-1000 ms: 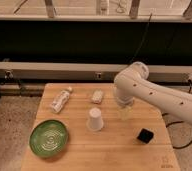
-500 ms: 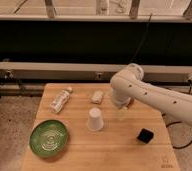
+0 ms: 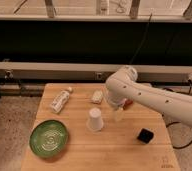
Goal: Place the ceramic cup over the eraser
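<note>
Moved leftward, claw (image 3: 118, 114) hangs beside ceramic cup (image 3: 94, 120).

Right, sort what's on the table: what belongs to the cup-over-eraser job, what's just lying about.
Job: ceramic cup; eraser; gripper, open, close beside the cup.
Lying about: green plate; white bottle; pale block; reddish-brown piece, partly behind the arm.
</note>
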`<state>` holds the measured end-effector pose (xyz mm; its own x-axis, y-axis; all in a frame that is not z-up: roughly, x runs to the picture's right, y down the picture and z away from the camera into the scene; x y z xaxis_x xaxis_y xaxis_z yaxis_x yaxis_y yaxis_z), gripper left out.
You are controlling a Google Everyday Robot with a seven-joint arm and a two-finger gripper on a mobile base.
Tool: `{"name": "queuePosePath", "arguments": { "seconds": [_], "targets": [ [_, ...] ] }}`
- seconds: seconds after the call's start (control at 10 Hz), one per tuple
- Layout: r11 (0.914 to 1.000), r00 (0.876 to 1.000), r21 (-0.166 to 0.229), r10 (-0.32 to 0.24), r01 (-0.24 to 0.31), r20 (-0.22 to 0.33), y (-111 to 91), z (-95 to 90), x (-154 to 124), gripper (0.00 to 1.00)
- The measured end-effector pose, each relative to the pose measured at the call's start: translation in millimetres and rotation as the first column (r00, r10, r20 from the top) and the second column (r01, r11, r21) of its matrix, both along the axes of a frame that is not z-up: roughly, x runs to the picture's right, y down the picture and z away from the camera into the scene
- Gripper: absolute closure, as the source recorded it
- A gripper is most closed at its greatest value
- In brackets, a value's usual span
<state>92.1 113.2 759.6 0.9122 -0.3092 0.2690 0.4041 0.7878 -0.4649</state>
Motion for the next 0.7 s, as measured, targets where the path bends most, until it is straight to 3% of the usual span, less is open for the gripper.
{"name": "queuePosePath", "arguments": {
  "seconds": [0.7],
  "targets": [
    [0.9955,0.993,-0.013,-0.093,0.094,0.071,13.8,15.8,-23.3,0.20]
  ]
}}
